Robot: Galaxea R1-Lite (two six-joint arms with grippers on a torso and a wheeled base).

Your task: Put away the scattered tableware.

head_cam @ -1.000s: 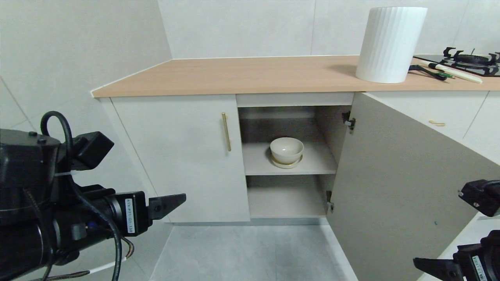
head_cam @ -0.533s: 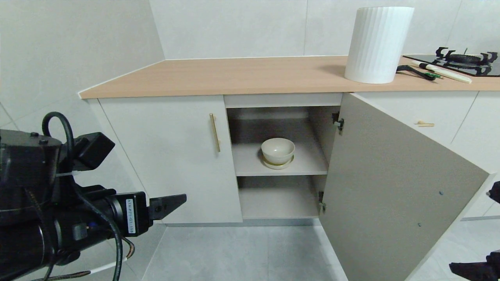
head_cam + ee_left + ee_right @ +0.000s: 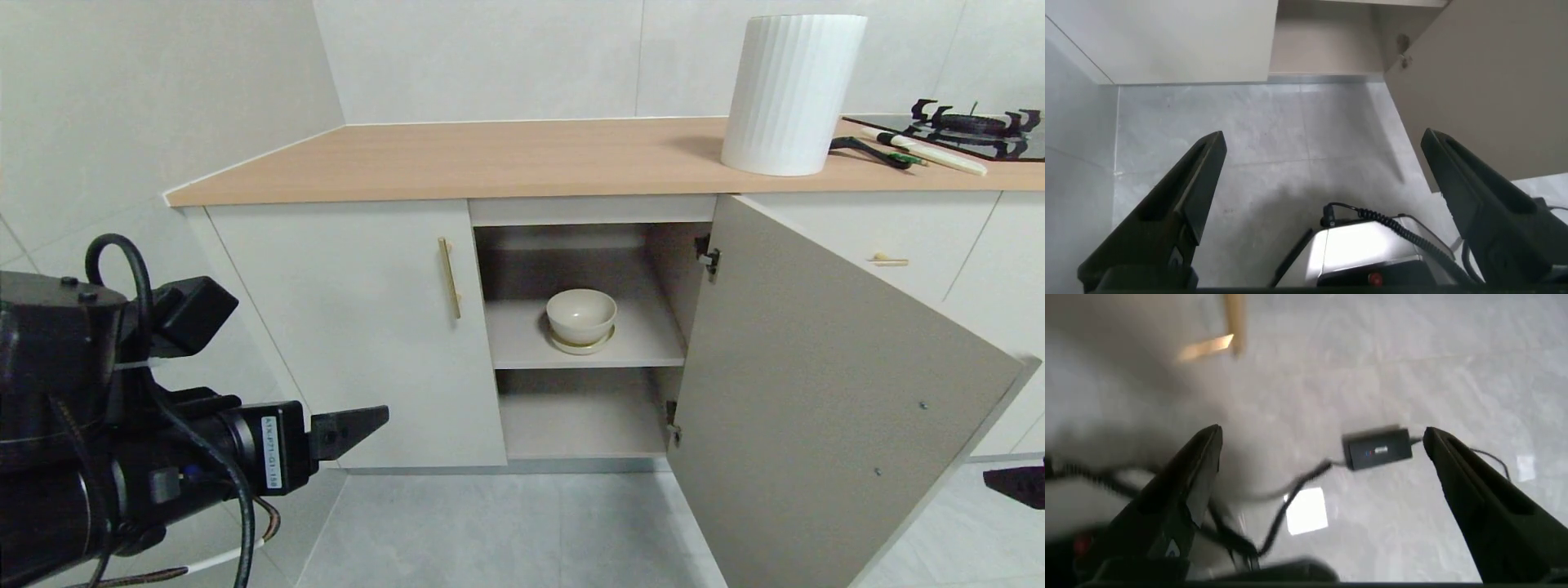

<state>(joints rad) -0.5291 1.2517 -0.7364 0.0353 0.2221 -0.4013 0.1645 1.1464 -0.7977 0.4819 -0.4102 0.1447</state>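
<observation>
As left claw (image 3: 1323,143) and right claw (image 3: 1321,433) gape, bowl (image 3: 580,314), seemingly saucered, occupies the shelf (image 3: 649,336).

The right gripper (image 3: 1321,434) hangs with its two dark fingers (image 3: 1180,494) spread wide above a pale grey tiled floor (image 3: 1470,359), where a small black box (image 3: 1376,447) lies on a thin black cable (image 3: 1305,478).

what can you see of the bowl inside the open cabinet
The bowl is round and cream-white, with a smooth glazed look like ceramic. It stands upright, mouth up, and the part of its inside that shows looks empty. It sits on a small plate with a yellowish rim, which rests near the middle of the upper shelf of the cabinet. The cabinet's right door is swung open. Nothing but the plate touches the bowl.
</observation>
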